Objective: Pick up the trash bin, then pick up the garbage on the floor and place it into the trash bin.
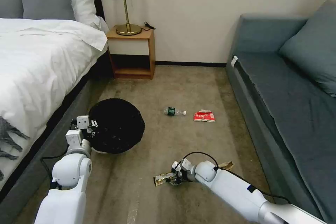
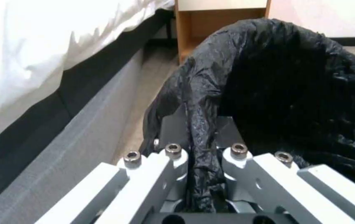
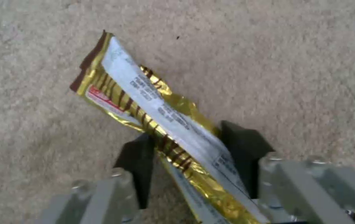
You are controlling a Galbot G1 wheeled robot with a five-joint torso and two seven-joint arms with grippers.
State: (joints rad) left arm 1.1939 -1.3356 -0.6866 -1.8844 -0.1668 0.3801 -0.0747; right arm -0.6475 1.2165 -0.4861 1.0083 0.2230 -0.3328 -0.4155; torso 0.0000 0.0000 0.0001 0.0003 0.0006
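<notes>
Right gripper (image 1: 171,177): closing around wrapper (image 1: 161,179), carpet (image 1: 182,87) beneath. Left gripper (image 1: 91,128): pinching bin (image 1: 117,126) liner beside bed (image 1: 38,59).

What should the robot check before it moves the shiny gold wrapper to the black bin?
1. Right gripper fingers shut on the gold-and-dark snack wrapper: not yet.
2. Left gripper pinching the black-bagged round trash bin at its rim: ok.
3. Bin mouth open: ok.
4. Wrapper lifted off the beige carpet: cannot tell.
5. Clear bottle with green label and red-white crumpled packet out of the way: ok.
</notes>
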